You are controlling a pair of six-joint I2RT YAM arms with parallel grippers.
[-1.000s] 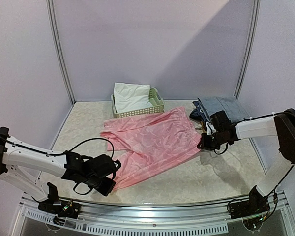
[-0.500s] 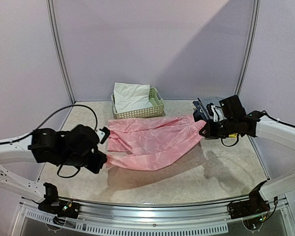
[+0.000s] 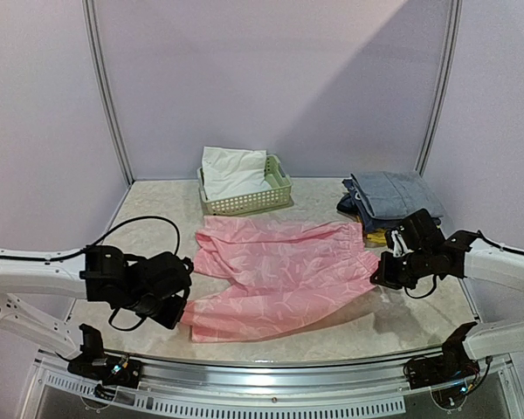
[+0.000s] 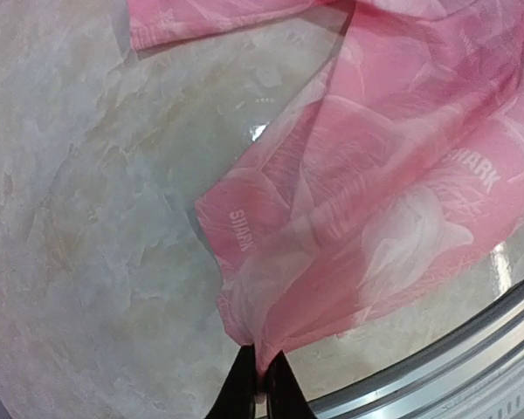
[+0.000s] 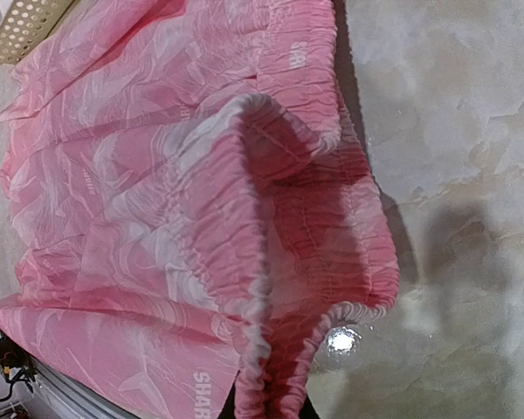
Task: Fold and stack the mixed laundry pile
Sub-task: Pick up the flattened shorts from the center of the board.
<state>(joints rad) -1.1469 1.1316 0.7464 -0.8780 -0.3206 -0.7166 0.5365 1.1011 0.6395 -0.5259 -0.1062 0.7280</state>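
The table has a pale, marbled beige top. A pink garment lies spread across its middle, reaching almost to the near edge. A pale green lattice basket stands at the back, and a stack of folded blue and yellow clothes sits at the back right.

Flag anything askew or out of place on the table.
The pink garment lies skewed and only half flat: the left gripper pinches its near hem corner into a bunch, and its waistband curls over by the right gripper. Nothing spilled or torn.
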